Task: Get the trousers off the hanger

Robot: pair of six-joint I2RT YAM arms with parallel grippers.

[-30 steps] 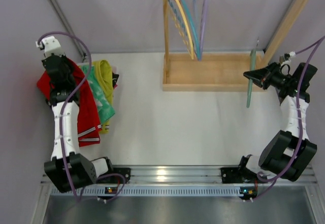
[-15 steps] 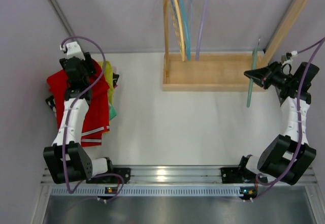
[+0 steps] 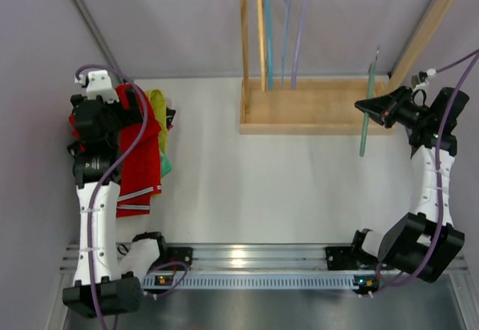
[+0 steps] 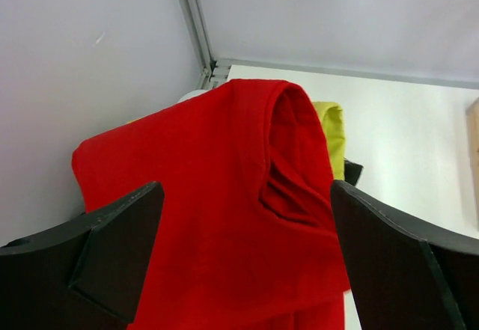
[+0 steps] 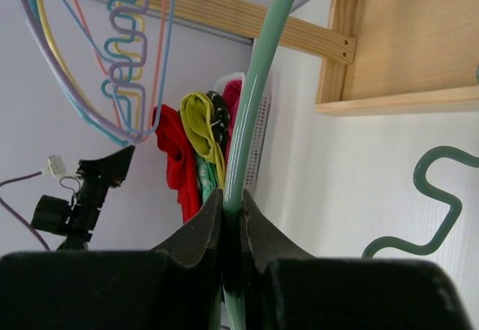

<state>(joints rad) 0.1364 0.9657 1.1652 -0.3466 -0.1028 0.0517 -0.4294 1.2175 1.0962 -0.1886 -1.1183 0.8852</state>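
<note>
Red trousers (image 3: pixel 142 158) heaped far left on table (image 3: pixel 247 188) over green trousers (image 3: pixel 164 167) and mustard-yellow trousers (image 3: pixel 157 103), right gripper (image 3: pixel 362 108) clamped on pale green hanger (image 3: pixel 365 132) beside wooden rack (image 3: pixel 314 109), left wrist view, left gripper (image 4: pixel 245 195) fingers wide apart above red cloth, right wrist view, fingers pinched on hanger rod

Three folded trousers in a heap, one red (image 3: pixel 138 158), one mustard-yellow (image 3: pixel 157 109), one green (image 5: pixel 203 179), one mint-green hanger (image 3: pixel 367 109), at least four rack hangers (image 5: pixel 120 27), one wooden rack (image 3: pixel 314 105), two robot arms (image 3: pixel 96 203).
</note>
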